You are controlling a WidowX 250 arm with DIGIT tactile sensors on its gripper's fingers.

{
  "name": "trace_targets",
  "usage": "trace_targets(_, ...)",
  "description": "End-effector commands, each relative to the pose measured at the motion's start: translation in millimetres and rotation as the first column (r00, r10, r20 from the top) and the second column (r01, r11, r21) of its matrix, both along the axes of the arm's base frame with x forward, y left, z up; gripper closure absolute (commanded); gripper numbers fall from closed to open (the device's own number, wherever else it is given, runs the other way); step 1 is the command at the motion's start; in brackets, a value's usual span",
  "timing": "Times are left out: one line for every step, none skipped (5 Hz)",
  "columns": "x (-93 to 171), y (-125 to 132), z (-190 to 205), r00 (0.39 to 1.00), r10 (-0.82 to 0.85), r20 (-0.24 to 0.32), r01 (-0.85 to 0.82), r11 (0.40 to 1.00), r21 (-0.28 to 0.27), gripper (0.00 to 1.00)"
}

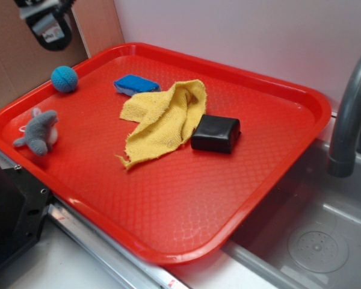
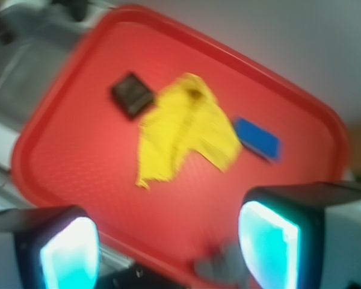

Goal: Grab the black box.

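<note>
The black box (image 1: 215,133) lies flat on the red tray (image 1: 168,223), right of centre, its left side touching a crumpled yellow cloth (image 1: 163,119). The wrist view, blurred, shows the box (image 2: 132,94) far off at upper left beside the cloth (image 2: 187,127). My gripper (image 2: 168,247) hangs high over the tray's near-left edge, open, with nothing between its cyan pads (image 2: 268,244). In the exterior view only a part of the gripper (image 1: 45,21) shows at the top left corner, well away from the box.
A blue block (image 1: 135,84) lies behind the cloth. A blue ball (image 1: 64,79) and a grey plush shark (image 1: 40,131) sit at the tray's left side. A grey faucet (image 1: 349,114) and a sink basin (image 1: 316,241) lie to the right.
</note>
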State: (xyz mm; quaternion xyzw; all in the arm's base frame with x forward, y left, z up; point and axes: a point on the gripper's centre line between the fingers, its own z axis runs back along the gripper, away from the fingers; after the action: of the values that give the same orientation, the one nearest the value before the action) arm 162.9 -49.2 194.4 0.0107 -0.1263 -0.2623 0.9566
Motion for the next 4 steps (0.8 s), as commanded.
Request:
trace_targets(56.6, -19.4, -31.9, 0.970, -0.241, 0.028, 0.242, 0.970, -0.022, 0.00)
trace_targets(71.8, -33.2, -46.7, 0.947, -0.321, 0.029, 0.321, 0.947, 0.001, 0.00)
trace_targets(85.6, -43.2, -63.1, 0.920, -0.392, 0.027, 0.392, 0.920, -0.018, 0.00)
trace_targets(92.3, -58.8, -77.2, 0.899, -0.439, -0.007, 0.439, 0.899, 0.000, 0.00)
